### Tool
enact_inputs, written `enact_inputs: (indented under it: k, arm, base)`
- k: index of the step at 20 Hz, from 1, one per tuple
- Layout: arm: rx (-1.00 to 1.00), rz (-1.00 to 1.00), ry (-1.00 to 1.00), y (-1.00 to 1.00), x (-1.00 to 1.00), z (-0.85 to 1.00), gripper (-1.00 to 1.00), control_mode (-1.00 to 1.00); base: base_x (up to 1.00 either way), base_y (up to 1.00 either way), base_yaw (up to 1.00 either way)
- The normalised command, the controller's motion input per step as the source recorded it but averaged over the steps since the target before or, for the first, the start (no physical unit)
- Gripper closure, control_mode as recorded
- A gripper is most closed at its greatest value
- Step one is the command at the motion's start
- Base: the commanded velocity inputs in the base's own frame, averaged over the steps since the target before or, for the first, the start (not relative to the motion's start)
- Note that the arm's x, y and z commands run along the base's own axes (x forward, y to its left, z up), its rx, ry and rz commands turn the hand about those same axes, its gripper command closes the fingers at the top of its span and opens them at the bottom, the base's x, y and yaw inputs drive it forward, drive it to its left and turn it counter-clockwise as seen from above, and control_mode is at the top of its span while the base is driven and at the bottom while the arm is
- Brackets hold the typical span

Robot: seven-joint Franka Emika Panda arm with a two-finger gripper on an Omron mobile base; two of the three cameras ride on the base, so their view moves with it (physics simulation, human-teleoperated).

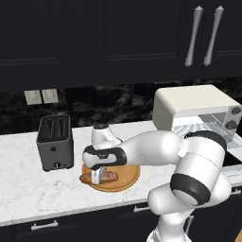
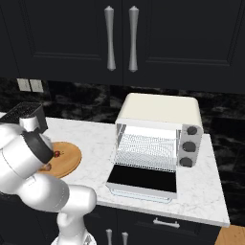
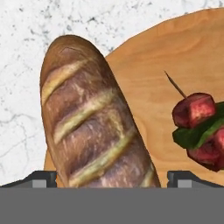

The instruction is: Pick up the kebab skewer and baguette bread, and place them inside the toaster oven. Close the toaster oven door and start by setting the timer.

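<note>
While the hand (image 1: 97,180) hangs wide open, holding nothing, the bread (image 3: 94,120) lies between its fingertips, skewer (image 3: 199,127) beside on the board (image 3: 153,61)

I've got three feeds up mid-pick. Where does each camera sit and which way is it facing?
Left base view: behind-left, facing the counter; arm reaches over the wooden board.
Right base view: behind-right, facing the open toaster oven; arm at left.
Hand view: looks down between the open fingers at the baguette bread and kebab skewer.
Shared: both base views show board and oven.
</note>
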Motion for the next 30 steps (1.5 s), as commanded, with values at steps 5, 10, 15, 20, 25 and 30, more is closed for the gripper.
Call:
enact_inputs:
  k: [5, 10, 15, 20, 25, 30]
  arm:
    - [0.00, 0.00, 0.00, 0.00, 0.01, -0.10, -1.00, -1.00]
    - [0.00, 0.00, 0.00, 0.00, 0.00, -0.02, -1.00, -1.00]
    - [0.00, 0.00, 0.00, 0.00, 0.00, 0.00, 1.00, -1.00]
    - [0.00, 0.00, -0.01, -0.02, -0.03, 0.06, 1.00, -1.00]
    - [0.00, 0.00, -0.01, -0.19, -0.24, 0.78, 1.00, -1.00]
    - [0.00, 0.00, -0.05, -0.71, -0.66, 0.79, 1.00, -1.00]
  base:
    - [0.00, 0.00, 0.00]
    - [0.00, 0.00, 0.00]
    - [0.00, 0.00, 0.00]
    - [0.00, 0.00, 0.00]
    - [0.00, 0.00, 0.00]
    - [0.00, 0.00, 0.00]
